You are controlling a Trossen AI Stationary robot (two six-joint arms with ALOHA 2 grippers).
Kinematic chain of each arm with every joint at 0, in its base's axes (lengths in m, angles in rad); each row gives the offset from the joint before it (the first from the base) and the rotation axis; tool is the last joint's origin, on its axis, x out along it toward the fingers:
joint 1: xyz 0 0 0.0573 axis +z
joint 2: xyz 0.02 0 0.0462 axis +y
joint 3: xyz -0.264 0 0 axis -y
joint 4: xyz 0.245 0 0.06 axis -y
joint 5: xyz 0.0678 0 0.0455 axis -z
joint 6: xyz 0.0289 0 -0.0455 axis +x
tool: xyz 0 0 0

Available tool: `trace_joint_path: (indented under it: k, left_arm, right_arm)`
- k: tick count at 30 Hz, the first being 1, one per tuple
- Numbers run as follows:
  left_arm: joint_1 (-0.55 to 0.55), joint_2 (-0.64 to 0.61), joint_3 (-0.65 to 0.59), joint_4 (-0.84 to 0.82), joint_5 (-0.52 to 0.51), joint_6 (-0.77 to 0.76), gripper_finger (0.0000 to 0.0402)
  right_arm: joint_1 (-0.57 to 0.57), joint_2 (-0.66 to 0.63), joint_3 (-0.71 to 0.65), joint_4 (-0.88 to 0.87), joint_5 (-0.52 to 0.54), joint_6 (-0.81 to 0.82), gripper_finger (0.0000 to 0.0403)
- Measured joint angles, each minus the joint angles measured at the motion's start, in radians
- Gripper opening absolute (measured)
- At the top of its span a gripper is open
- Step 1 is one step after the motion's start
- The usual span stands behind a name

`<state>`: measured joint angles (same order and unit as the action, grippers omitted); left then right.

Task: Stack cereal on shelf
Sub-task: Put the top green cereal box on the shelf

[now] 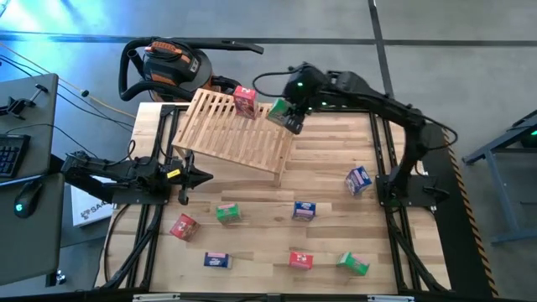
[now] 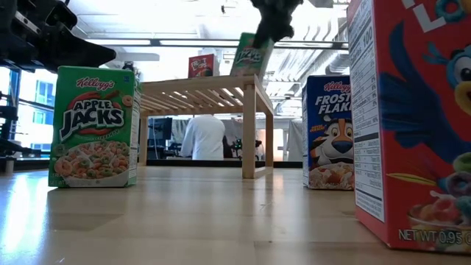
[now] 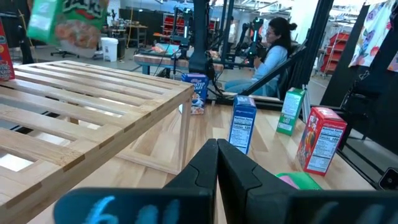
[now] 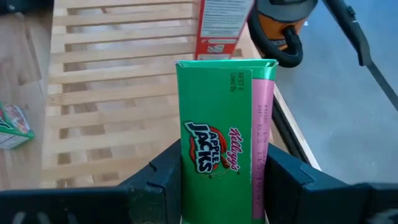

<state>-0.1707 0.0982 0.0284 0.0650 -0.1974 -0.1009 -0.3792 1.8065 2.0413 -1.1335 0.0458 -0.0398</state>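
While the right gripper (image 1: 289,116) hangs over the upper-middle of the high view, its fingers (image 4: 163,177) pinch a green cereal box (image 4: 225,134) by its two broad sides, holding it just above the far right corner of the shelf (image 1: 235,134); the box looks tilted in the low view, so the first care, I judge, is to level it before lowering. A red cereal box (image 1: 245,101) already stands upright on the slats just left of the held one; the green box should come down beside it without touching, with its base across the slats rather than over a gap, and clear of the shelf's edge. The fingers should spread only once the base sits flat, then lift straight up so they do not drag it over.

The left gripper (image 1: 195,177) waits at the left-middle of the high view, near the shelf's front edge, its fingers pressed together and empty.

Seven more boxes lie scattered on the bench (image 1: 336,159) across the lower half of that view, among them a blue-and-white box (image 1: 358,179) at the right.
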Motion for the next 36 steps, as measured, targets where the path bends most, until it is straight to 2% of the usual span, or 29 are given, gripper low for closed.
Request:
trace_joint_path:
  k: [8,13,17,25,30,36]
  left_arm:
    - [0.0,0.0,0.0,0.0,0.0,0.0,0.0]
    - [0.0,0.0,0.0,0.0,0.0,0.0,0.0]
    - [0.0,0.0,0.0,0.0,0.0,0.0,0.0]
    - [0.0,0.0,0.0,-0.001,0.0,0.0,0.0]
    - [0.0,0.0,0.0,0.0,0.0,0.0,0.0]
    - [0.0,0.0,0.0,0.002,0.0,0.0,0.0]
  right_arm:
    - [-0.005,0.148,0.18,-0.047,-0.019,-0.05,0.0145]
    - [-0.007,0.195,0.222,-0.059,-0.028,-0.076,0.0153]
    - [-0.007,0.206,0.221,-0.045,-0.021,-0.08,0.0184]
    - [-0.007,0.21,0.225,0.017,0.059,-0.079,0.0245]
    - [0.0,0.201,0.231,0.053,0.06,-0.119,0.0252]
    - [0.034,0.109,0.231,0.0,0.091,-0.149,0.0244]
